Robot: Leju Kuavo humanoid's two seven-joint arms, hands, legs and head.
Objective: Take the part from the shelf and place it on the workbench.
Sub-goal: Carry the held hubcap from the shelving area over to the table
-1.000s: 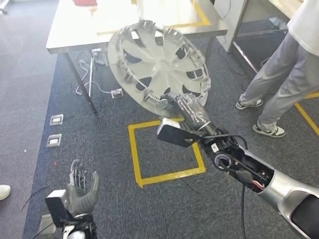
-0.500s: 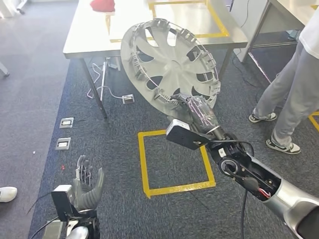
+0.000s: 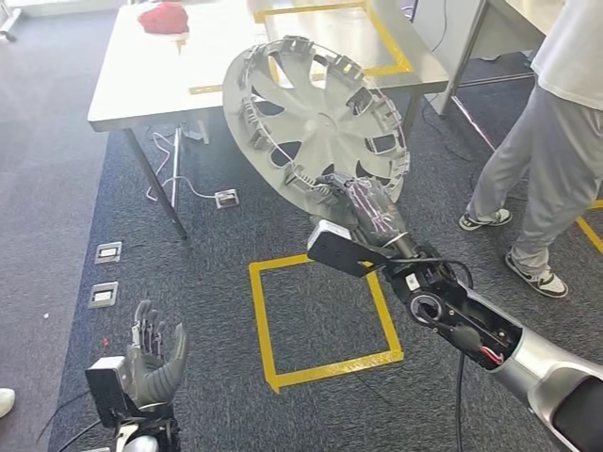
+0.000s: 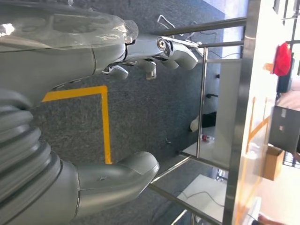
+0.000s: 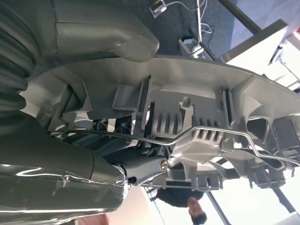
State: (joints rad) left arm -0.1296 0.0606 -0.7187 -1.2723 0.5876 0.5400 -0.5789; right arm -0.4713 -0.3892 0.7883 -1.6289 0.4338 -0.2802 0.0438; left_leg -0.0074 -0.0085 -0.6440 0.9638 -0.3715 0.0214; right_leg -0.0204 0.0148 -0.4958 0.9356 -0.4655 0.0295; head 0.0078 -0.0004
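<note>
A: What does the right hand (image 3: 369, 212) have?

B: It grips the hubcap (image 3: 313, 118) at its near rim. In the right wrist view the thumb (image 5: 106, 35) lies on one face of the rim and the darker fingers (image 5: 141, 168) reach in behind the clips and wire ring on the other.

A: And where does the hubcap sit?

B: It is in the air, tilted, its ribbed back face toward the head camera. It hangs above the dark carpet (image 3: 213, 395), in front of the workbench (image 3: 142, 85), with its far edge overlapping the bench's front edge in the picture. Whether it touches the bench cannot be told.

A: The left hand (image 3: 153, 353)?

B: It is low at the robot's left side, holding nothing, fingers apart and upright. The left wrist view shows the thumb (image 4: 116, 176) well apart from the fingers (image 4: 169, 49).

A: What else is around?

B: A yellow tape square (image 3: 323, 315) is on the carpet beneath the right arm. A red thing (image 3: 163, 17) lies at the far side of the bench. A person (image 3: 555, 151) in grey trousers stands to the right, near a second table (image 3: 497, 19). Floor sockets (image 3: 106, 252) sit in the carpet to the left.
</note>
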